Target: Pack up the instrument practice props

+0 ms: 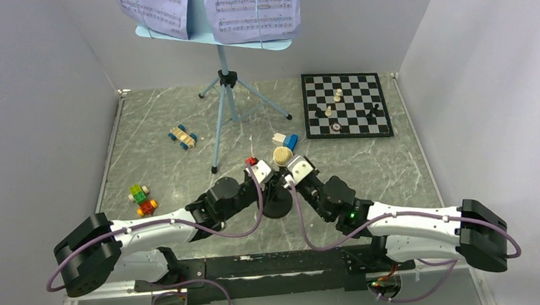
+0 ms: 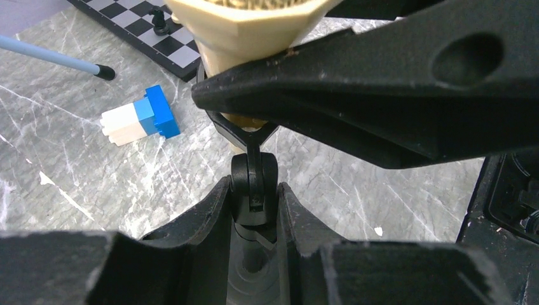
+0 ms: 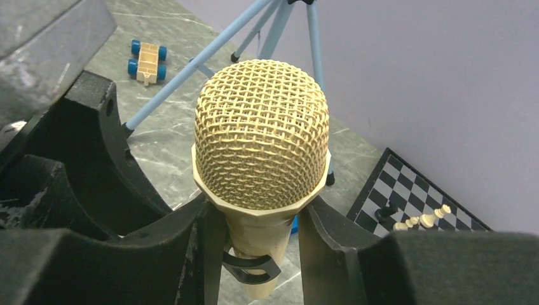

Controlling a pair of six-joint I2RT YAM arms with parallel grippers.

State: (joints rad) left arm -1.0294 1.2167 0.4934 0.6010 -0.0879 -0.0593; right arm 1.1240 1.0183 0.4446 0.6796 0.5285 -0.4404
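Note:
The tan microphone (image 1: 280, 156) sits upright in the clip of the short black mic stand (image 1: 277, 206) at the table's middle front. My left gripper (image 2: 253, 187) is shut on the stand's black joint just under the clip; in the top view the left gripper (image 1: 263, 176) is left of the mic. My right gripper (image 3: 257, 213) is shut on the microphone (image 3: 261, 136) just below its mesh head; in the top view the right gripper (image 1: 291, 171) is right of it. The light-blue music stand (image 1: 224, 91) with lavender sheet-music pages (image 1: 253, 9) stands behind.
A chessboard with pieces (image 1: 346, 105) lies at the back right. A white-and-blue block (image 1: 286, 140) lies just behind the mic. A toy car (image 1: 183, 136) and coloured blocks (image 1: 142, 199) are on the left. Grey walls close in both sides.

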